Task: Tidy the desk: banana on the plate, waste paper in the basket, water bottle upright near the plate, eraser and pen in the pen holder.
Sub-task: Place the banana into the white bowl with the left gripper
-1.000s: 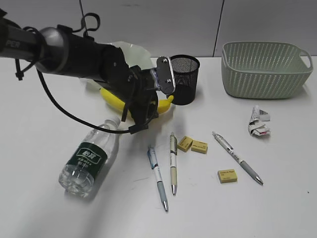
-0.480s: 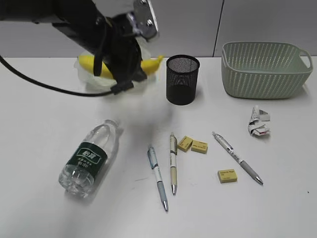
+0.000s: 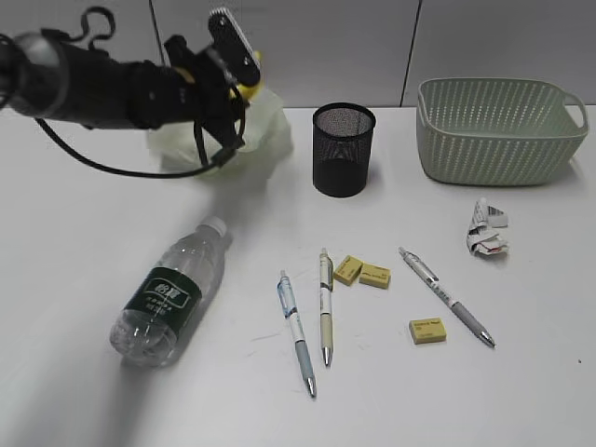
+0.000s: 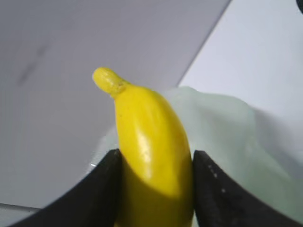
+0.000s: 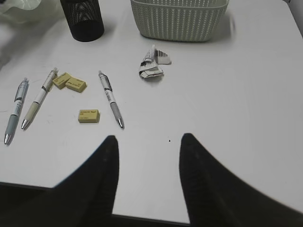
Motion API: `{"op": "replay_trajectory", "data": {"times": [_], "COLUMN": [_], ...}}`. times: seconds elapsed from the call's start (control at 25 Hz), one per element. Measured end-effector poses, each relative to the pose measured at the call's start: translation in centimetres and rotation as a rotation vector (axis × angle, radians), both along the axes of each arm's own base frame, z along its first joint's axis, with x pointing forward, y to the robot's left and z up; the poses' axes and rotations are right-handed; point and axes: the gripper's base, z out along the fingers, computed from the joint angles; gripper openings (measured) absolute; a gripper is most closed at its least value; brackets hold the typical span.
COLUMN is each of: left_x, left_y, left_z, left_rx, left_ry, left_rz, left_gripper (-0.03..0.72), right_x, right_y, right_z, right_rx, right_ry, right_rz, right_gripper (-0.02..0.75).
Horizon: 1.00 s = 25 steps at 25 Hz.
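We see left fingers [image 4: 111, 189] clamping the banana [image 4: 151, 151] above the plate [image 3: 265, 126]; right fingers [image 5: 109, 175] wide over white tabletop [image 3: 521, 372]; bottle [image 3: 168, 293] lying, pens [image 3: 296, 331], erasers [image 3: 362, 272] scattered.

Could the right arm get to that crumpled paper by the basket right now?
Probably yes. The right gripper is open and holds nothing, and the crumpled paper lies in the open on bare table ahead of it, apart from the basket and pens.
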Motion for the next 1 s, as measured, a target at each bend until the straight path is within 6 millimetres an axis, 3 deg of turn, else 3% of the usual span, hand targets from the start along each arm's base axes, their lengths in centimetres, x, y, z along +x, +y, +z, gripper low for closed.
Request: {"op": "replay_trajectory", "data": {"times": [0.12, 0.24, 0.44, 0.64, 0.76, 1.0], "left_x": [0.2, -0.2, -1.2, -1.9, -2.4, -1.9], "left_y": [0.0, 0.5, 1.1, 1.2, 1.3, 1.1], "left_z": [-3.5, -4.9, -3.8, -1.0, -0.4, 0.2], "left_rx": [0.027, 0.033, 0.036, 0.022, 0.031, 0.007], "left_ry": [0.089, 0.233, 0.379, 0.396, 0.437, 0.353], "left_rz": [0.004, 0.016, 0.006, -0.009, -0.024, -0.009], "left_gripper": [0.339, 0.338, 0.338, 0.338, 0.338, 0.338], "right_x": [0.0, 0.0, 0.0, 0.0, 0.0, 0.0], "right_y": [0.0, 0.0, 0.0, 0.0, 0.0, 0.0], "right_z": [0.0, 0.0, 0.0, 0.0, 0.0, 0.0], "right_rx": [0.0, 0.0, 0.001, 0.001, 0.001, 0.001], "right_ry": [0.0, 0.0, 0.0, 0.0, 0.0, 0.0], "right_rz": [0.0, 0.0, 0.0, 0.0, 0.0, 0.0], "right_gripper": [0.347, 0.347, 0.347, 0.347, 0.347, 0.347]}}
